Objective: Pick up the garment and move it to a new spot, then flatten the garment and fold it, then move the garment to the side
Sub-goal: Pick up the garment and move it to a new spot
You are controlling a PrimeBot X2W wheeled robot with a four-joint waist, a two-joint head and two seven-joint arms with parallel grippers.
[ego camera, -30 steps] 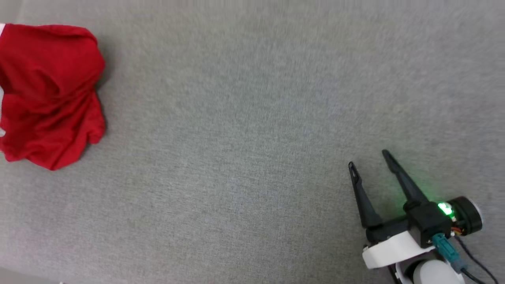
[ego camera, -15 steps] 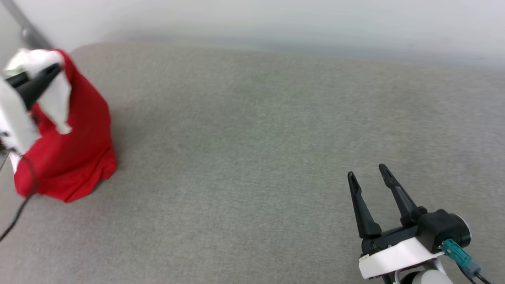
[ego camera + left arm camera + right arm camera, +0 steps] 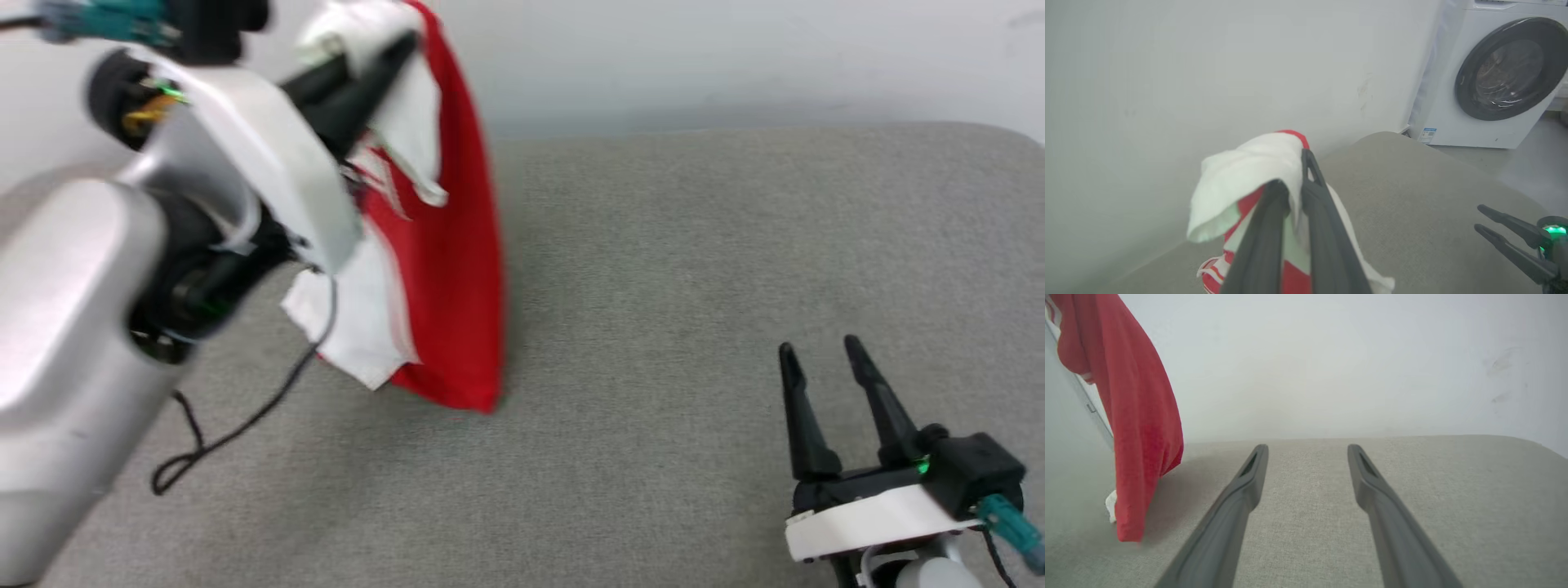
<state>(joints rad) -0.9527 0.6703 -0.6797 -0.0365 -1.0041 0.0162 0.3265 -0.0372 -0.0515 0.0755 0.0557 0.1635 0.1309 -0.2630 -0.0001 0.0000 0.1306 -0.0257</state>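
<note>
The garment (image 3: 449, 245), red with white sleeves and striped trim, hangs in a long drape from my left gripper (image 3: 400, 45), which is shut on a white sleeve fold near the top. Its lower hem just brushes the grey cushion. In the left wrist view the white and red cloth (image 3: 1241, 175) is pinched between the closed fingers of my left gripper (image 3: 1294, 171). From the right wrist view the garment (image 3: 1135, 416) hangs at the far left. My right gripper (image 3: 820, 347) rests open at the lower right with nothing between its fingers, the same open right gripper (image 3: 1306, 448) showing above bare cushion.
A grey fabric cushion (image 3: 694, 286) spans the work area, ending at a pale wall (image 3: 735, 57) behind. A white washing machine (image 3: 1506, 77) stands beyond the cushion's corner. A black cable (image 3: 245, 425) dangles from my left arm.
The left gripper has lifted the garment high and carried it rightward toward the cushion's middle, so it now hangs stretched out. The head camera has tilted and turned. The right gripper stays open.
</note>
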